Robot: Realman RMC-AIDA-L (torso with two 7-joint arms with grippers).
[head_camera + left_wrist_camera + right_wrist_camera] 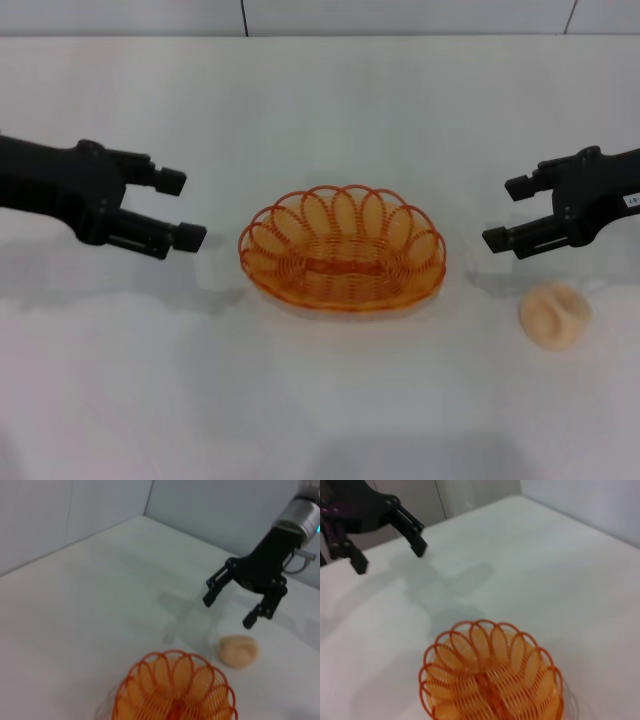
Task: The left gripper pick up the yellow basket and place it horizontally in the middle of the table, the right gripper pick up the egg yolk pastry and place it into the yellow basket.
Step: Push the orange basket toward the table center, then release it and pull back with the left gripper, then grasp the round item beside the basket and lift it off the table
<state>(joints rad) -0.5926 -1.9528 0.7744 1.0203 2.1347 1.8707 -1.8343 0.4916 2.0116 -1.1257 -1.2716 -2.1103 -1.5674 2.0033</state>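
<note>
The yellow basket [342,248] lies flat and empty at the middle of the white table [320,110], long side across my view. It also shows in the left wrist view [175,690] and the right wrist view [492,677]. My left gripper [180,208] is open and empty, above the table to the basket's left; it also shows in the right wrist view [387,547]. My right gripper [505,213] is open and empty, right of the basket; it also shows in the left wrist view [227,610]. The egg yolk pastry [555,314] sits on the table just in front of the right gripper, seen also in the left wrist view [238,651].
A pale wall [400,15] runs along the table's far edge. Bare white tabletop lies in front of the basket and behind it.
</note>
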